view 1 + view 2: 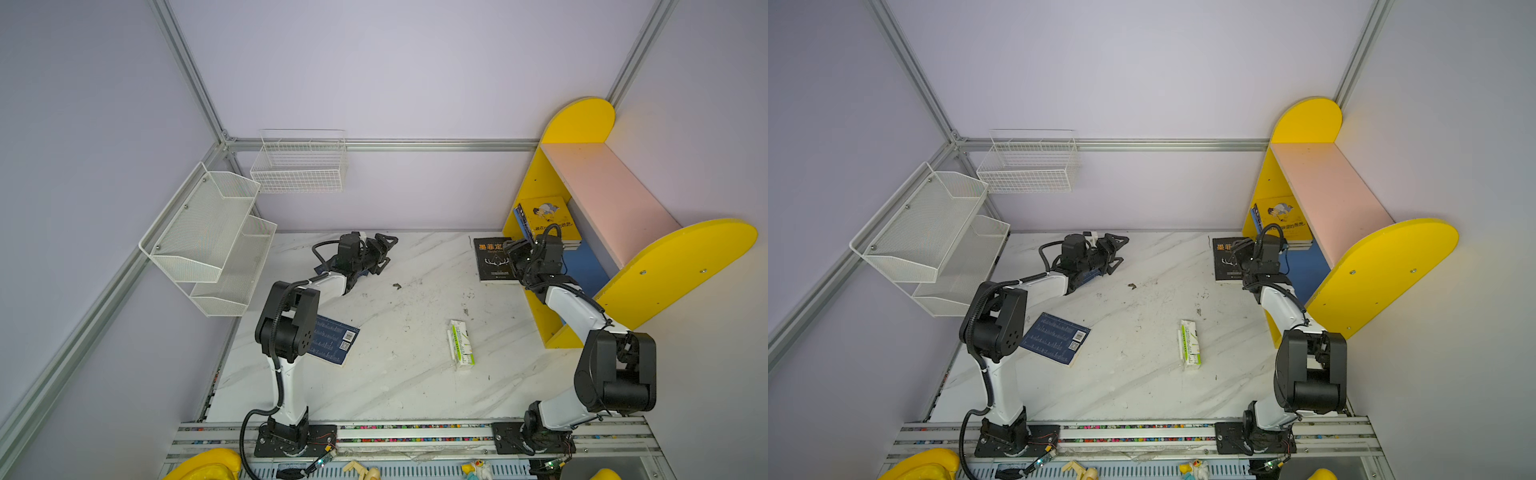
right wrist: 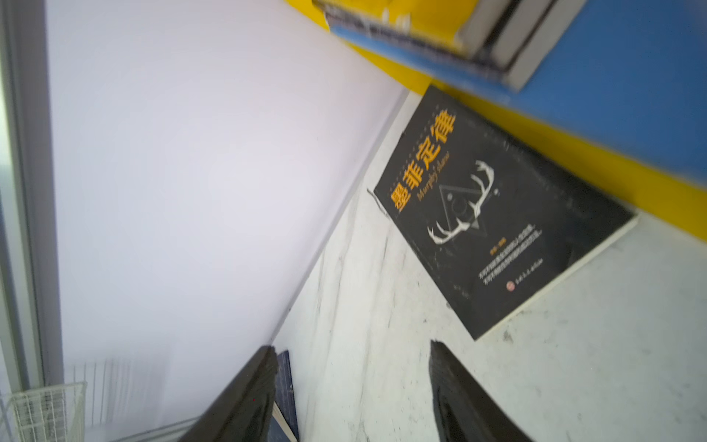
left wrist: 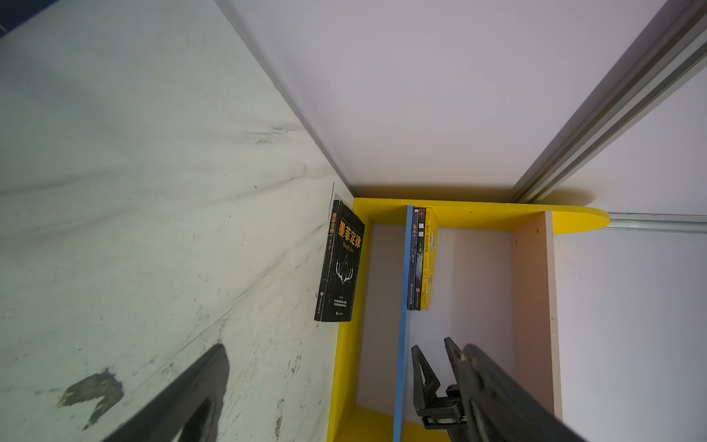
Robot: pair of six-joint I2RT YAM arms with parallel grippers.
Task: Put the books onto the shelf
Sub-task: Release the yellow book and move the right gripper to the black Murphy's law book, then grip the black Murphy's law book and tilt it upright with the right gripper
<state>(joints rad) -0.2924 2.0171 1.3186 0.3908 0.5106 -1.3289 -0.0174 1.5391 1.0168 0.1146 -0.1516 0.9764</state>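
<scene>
Far left, on the walls: a mesh rack (image 1: pixel 208 245) and a wire basket (image 1: pixel 299 166), both clear of the table (image 1: pixel 415 395).

Left gripper (image 1: pixel 390 250): low at the back of the table. Its fingers are spread wide, and your wrist view shows the tabletop and shelf beyond them, nothing pinched. A navy book (image 1: pixel 1094 275) lies flat beneath that wrist, mostly covered. You cannot tell from these views whether anything touches it.

Closer to the arm bases, a barcode book (image 1: pixel 334 343) lies flat with its back cover up. One corner is hidden under the left arm's elbow, and it is well apart from both grippers.

Right of centre, a green-and-white carton (image 1: pixel 461 345) lies alone on the table.

Further back and right, the black book (image 1: pixel 492 259) with the orange title lies flat, cover up, one long edge against the shelf's yellow base. It is on the table, not on a board.

Right gripper (image 2: pixel 352 346): over the table just beside that book. Its fingers are parted with bare tabletop between them. The book sits just ahead of the tips, off to one side, and no contact shows. In both top views your gripper overlaps the book's shelf-side edge.

Shelf (image 1: pixel 681 266), far right: a flat stack sits at the far end of the blue lower board. The yellow book (image 1: pixel 546 218) is on top, with darker ones beneath.
</scene>
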